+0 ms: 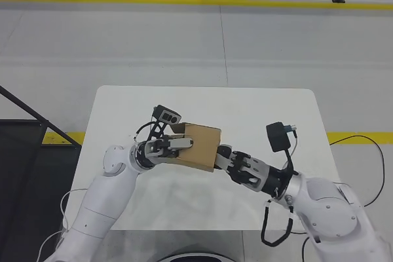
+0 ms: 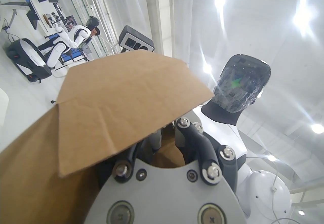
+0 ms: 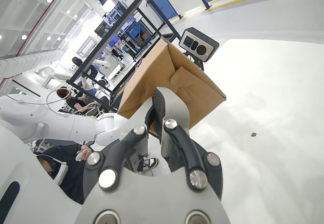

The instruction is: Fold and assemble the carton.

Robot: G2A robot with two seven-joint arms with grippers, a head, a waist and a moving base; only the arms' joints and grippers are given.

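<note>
Brown cardboard is what both my arms carry: the carton (image 1: pixel 200 145) is held up between them over the middle part of the white tabletop (image 1: pixel 262 108), lifted off the surface. My left pincer (image 1: pixel 173 145) is at the carton's left end and my right pincer (image 1: pixel 224 159) is at its right end, so the two face each other with the box between. From my left wrist the carton (image 2: pixel 38 159) is very close. One loose flap (image 2: pixel 126 98) stands out from it and covers a part of the left pincer (image 2: pixel 164 138). Cardboard sits between the fingers, and this pincer is clamped on that wall of the carton, although one finger is mostly hidden behind the flap. From my right wrist the carton (image 3: pixel 192 83) shows its closed end, where the folded flaps meet at a small tab (image 3: pixel 178 75). The right pincer (image 3: pixel 162 106) is nearly shut, its fingertips pushing against the flaps of this end. On the tabletop (image 3: pixel 265 108) lies one small brown crumb (image 3: pixel 253 134), apart from the box.
</note>
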